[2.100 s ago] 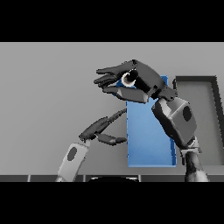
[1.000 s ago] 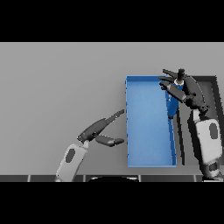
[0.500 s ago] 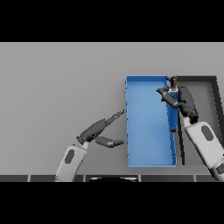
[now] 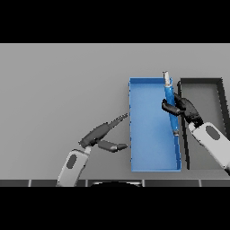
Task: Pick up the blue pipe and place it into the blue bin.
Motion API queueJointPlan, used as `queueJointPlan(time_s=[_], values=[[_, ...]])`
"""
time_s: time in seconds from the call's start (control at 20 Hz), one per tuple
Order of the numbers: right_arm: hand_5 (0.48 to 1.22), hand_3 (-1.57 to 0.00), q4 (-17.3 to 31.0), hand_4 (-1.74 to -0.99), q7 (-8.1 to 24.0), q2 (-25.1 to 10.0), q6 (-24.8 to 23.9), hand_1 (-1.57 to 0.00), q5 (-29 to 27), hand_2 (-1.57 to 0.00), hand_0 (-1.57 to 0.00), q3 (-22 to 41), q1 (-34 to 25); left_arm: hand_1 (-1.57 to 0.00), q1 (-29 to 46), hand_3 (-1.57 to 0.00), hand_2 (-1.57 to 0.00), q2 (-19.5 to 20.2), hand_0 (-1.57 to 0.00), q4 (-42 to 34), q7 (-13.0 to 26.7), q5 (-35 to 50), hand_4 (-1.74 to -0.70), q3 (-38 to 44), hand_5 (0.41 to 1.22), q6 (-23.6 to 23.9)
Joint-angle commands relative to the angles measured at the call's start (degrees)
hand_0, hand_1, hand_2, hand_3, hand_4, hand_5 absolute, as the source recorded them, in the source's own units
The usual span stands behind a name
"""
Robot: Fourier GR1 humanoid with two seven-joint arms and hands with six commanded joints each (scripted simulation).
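A long blue pipe (image 4: 169, 99) with pale grey ends lies along the right wall of the blue bin (image 4: 150, 152), its far end poking over the bin's back rim. My right hand (image 4: 183, 109) reaches in from the lower right, fingers opened straight at the pipe's right side, thumb across its middle. Left of the bin, over the table, my left hand (image 4: 101, 135) has its fingers stretched out straight and its thumb apart, holding nothing.
A dark grey bin (image 4: 204, 85) stands directly right of the blue bin, their walls nearly touching. Grey tabletop (image 4: 58, 90) spreads to the left and behind.
My right hand came down from high above the bin to its right wall, and the pipe now shows lengthwise in the bin. The left hand barely moved.
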Motion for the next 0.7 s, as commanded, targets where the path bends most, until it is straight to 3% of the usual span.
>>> queueJointPlan(time_s=[0.0, 0.3, 0.65], values=[[0.868, -0.05, 0.2, -1.071, 0.0, -0.3, 0.0, -0.09, -0.3, -0.09, -0.1, 0.8, -0.4, 0.0, -0.1, 0.0, 0.0, -0.1, 0.0, 0.0, 0.1, -0.1, -0.89, 0.0, 0.426, 0.1], [0.713, -0.01, 1.4, -1.036, 0.0, -4.0, -1.2, -0.02, -5.1, -0.02, -0.03, 12.1, -7.4, 0.0, 0.7, 0.0, 0.0, 0.2, 0.0, -0.6, -0.3, -0.3, -0.89, -0.6, 0.429, -0.1], [0.658, 0.0, 1.4, -1.022, 0.0, -4.9, -1.1, -0.01, -6.4, -0.01, -0.01, 14.2, -9.0, 0.0, -0.6, 0.0, 0.0, -0.2, 0.0, 0.9, 0.0, -0.8, -0.88, -0.2, 0.431, 0.5]])
